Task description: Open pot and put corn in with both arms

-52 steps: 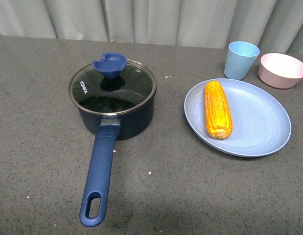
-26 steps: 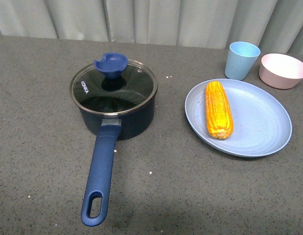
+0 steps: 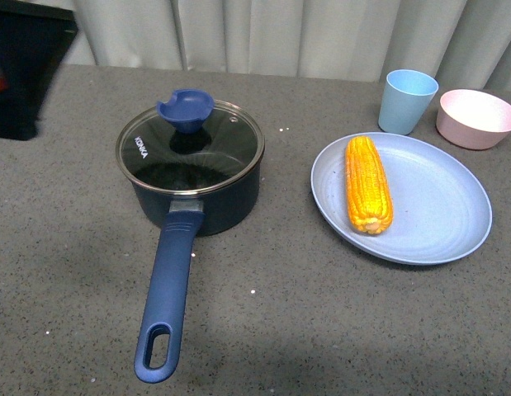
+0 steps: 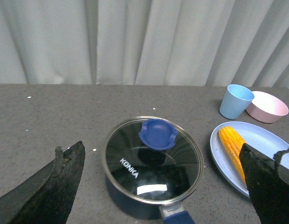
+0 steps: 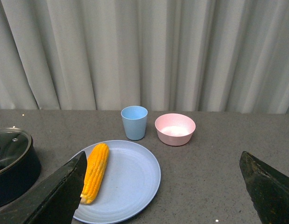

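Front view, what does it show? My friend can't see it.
A dark navy round saucepan with its round glass lid on sits left; a yellow corn cob lies on a pale blue round plate, right. A light blue cup and pink bowl stand behind it.

The pot (image 3: pixel 232 203) is seen on the grey counter (image 3: pixel 321 322), closed by a glass lid (image 3: pixel 207 157) with a blue knob (image 3: pixel 186 110), and its long handle (image 3: pixel 168 289) is pointed toward the camera. To its right, well apart, the corn (image 3: pixel 368 184) is laid lengthwise on the left part of a blue plate (image 3: pixel 441 206), behind which a blue cup (image 3: pixel 408 101) and a pink bowl (image 3: pixel 476 118) are set side by side, before a pale curtain (image 3: pixel 280 33). A dark, blurred shape (image 3: pixel 24 70) is cut off by the upper left corner and is the left gripper.
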`<state>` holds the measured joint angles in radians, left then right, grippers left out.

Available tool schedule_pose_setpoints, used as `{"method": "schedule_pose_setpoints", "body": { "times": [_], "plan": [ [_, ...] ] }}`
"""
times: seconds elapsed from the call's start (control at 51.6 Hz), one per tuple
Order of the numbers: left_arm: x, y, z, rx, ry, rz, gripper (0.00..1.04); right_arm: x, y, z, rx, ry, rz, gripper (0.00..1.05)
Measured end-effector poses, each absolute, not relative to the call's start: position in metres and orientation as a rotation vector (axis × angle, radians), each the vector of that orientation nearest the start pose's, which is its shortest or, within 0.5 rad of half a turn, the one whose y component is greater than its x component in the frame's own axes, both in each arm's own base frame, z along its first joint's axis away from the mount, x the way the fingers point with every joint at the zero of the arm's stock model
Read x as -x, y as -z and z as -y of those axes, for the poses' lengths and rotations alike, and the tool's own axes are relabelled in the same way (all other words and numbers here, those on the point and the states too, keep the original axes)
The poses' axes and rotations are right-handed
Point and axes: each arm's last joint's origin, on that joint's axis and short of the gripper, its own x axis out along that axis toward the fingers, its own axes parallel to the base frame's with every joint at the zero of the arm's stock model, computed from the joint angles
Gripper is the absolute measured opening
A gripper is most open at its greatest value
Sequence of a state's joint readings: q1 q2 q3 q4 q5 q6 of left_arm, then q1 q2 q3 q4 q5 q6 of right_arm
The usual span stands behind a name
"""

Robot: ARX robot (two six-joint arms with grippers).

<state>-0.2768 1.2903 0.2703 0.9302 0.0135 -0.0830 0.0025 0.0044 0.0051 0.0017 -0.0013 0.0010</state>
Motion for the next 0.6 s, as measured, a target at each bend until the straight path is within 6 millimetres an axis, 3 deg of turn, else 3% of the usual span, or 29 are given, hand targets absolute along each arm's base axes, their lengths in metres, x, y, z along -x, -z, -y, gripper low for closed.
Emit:
{"method": "schedule_pose_setpoints", "body": {
  "times": [0.33,0.601],
  "plan": [
    [-0.291,-0.147,0.113,0.031,0.315,-0.202,0.98,-0.098,-0.165,0.000,-0.001,-0.004,0.002,0.96],
    [-0.329,-0.125,0.129,-0.049,0.280,-0.243,0.98,-0.098,-0.165,0.000,-0.001,-0.004,0.002,0.96]
  ]
}}
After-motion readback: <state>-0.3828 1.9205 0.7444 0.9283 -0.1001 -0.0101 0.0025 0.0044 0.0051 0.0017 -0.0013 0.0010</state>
